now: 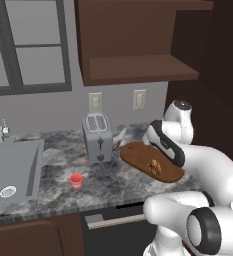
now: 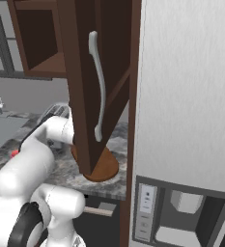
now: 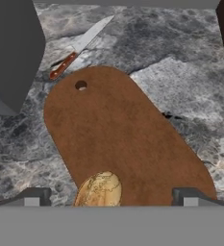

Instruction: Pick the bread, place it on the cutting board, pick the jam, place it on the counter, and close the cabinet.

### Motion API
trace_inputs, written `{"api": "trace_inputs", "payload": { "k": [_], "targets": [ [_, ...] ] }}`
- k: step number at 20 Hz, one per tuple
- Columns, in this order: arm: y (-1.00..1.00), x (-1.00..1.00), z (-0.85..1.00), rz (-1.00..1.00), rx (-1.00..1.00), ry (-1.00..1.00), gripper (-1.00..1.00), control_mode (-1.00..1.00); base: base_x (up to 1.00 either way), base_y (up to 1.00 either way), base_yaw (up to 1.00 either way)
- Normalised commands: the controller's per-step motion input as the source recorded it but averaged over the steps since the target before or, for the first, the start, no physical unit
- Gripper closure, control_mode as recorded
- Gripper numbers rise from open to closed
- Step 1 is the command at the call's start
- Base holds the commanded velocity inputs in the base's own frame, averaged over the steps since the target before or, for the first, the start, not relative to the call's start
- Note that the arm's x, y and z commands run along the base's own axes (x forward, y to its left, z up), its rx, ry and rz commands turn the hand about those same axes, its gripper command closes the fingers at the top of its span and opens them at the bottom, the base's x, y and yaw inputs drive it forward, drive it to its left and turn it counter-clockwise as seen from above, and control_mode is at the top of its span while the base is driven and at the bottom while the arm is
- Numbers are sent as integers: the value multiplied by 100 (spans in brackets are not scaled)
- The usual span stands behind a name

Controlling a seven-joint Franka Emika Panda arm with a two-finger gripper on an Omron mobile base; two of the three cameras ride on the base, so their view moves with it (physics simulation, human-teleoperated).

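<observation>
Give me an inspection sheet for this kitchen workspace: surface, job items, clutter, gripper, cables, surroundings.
Surface: counter, grey-white marble, dark fronts below.
Job's things: bread lies on the cutting board, near the end away from its hanging hole; jam stands on the counter in front of the toaster; cabinet has its door swung open.
Clutter: knife on the counter beyond the board's hole end, apart from it.
Gripper: gripper open, above the board, nothing between its fingertips.
Cables: nothing seen.
Surroundings: sink at left, window above it, two wall outlets, fridge at right.
</observation>
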Motion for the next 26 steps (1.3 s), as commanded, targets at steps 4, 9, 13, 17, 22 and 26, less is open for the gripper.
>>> {"api": "trace_inputs", "payload": {
  "k": [4, 9, 13, 17, 22, 26],
  "targets": [
    [0, -15, 29, 0, 0, -8, -100, -100, 0, 0, 0],
    [0, -18, 31, 0, 0, -10, -100, -100, 0, 0, 0],
    [0, -25, 26, 0, 0, -12, -100, -100, 0, 0, 0],
    [0, -29, 19, 0, 0, -12, -100, -100, 0, 0, 0],
    [-1, -23, 17, 0, 0, -13, -100, -100, 0, 0, 0],
    [0, -18, 18, 0, 0, -15, -100, -100, 0, 0, 0]
  ]
}}
